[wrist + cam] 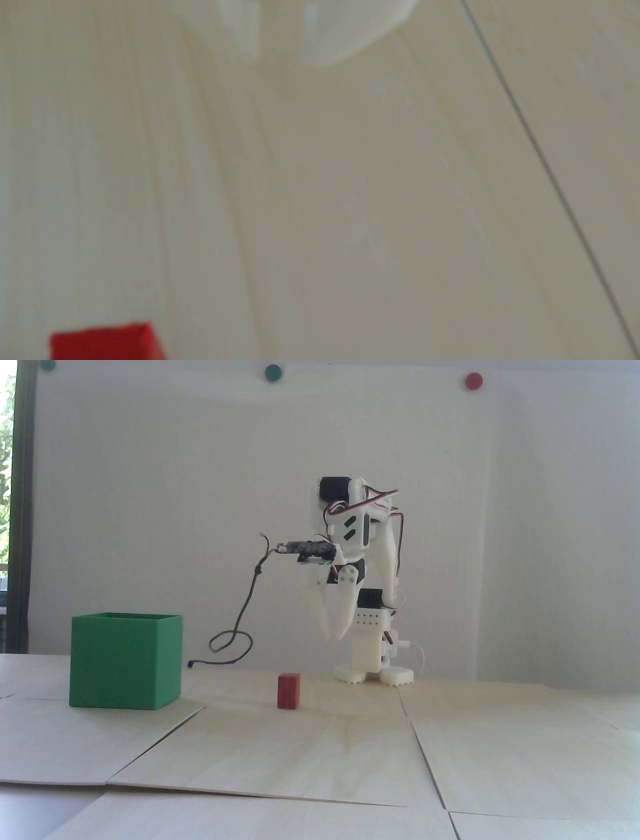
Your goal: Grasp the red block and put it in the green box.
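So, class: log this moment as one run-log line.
fingers: open, empty, above table | red block: upright on table, untouched | green box: apart from block

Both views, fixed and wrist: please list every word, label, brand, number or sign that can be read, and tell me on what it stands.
None: no readable text in either view.
The green box: plain ribbed walls, no label.
The red block: plain faces, no print.
The arm: only black cut-out marks on its white shell, no letters.
The wall dots: plain colour, no writing.
The wrist view is too blurred to show any print.
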Motion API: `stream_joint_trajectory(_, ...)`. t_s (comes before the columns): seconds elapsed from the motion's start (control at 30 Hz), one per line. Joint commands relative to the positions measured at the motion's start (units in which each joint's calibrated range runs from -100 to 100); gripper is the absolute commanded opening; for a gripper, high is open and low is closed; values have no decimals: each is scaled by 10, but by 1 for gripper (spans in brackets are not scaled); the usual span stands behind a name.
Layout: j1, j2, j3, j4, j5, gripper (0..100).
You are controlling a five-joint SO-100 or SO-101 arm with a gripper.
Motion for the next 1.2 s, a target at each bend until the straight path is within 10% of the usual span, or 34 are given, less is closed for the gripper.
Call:
stream_joint_trajectory(0.0, -8, -109, 135, -145, -18, 2)
stream_joint_trajectory(0.73, -33, -147, 203, -293, -121, 3)
stream_joint_trajectory(1.17, 63, 31, -32, -234, -122, 2)
